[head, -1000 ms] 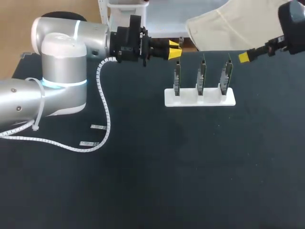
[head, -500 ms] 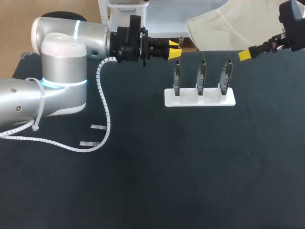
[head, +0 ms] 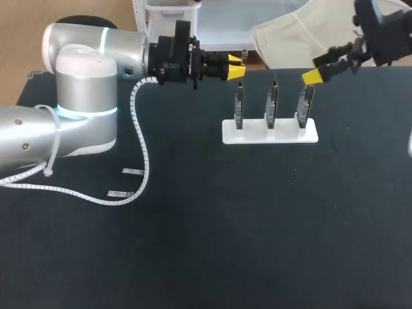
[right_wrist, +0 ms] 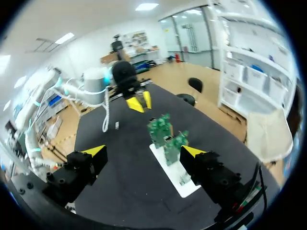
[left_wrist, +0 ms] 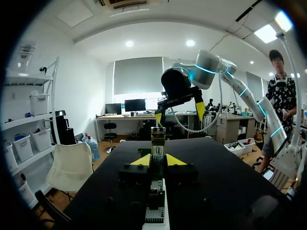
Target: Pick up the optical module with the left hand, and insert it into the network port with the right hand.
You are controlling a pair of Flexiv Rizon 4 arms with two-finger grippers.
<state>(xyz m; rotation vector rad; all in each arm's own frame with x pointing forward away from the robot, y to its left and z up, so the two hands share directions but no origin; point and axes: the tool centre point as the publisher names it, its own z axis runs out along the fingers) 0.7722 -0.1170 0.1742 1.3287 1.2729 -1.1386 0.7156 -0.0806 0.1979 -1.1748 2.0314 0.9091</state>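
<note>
My left gripper [head: 235,67] hangs just behind the left end of the white stand [head: 283,135], shut on the optical module [left_wrist: 158,142], a slim metal block upright between its yellow tips. In the left wrist view this gripper [left_wrist: 158,160] is right above the green port boards [left_wrist: 155,197]. Three boards [head: 273,103] stand upright in the stand. My right gripper [head: 325,64] hovers wide open above the stand's right end with nothing in it. The right wrist view has its fingers [right_wrist: 93,151] spread above the boards [right_wrist: 165,134], with the left gripper [right_wrist: 136,103] beyond them.
A white coiled cable [head: 143,151] droops from my left arm onto the black table [head: 257,225]. Two small white labels [head: 132,171] lie near the cable's loop. A pale cloth-covered chair [head: 302,32] stands just beyond the far edge.
My right gripper has swung left, from beyond the stand's right end to above its rightmost board. The left arm and the module have stayed put.
</note>
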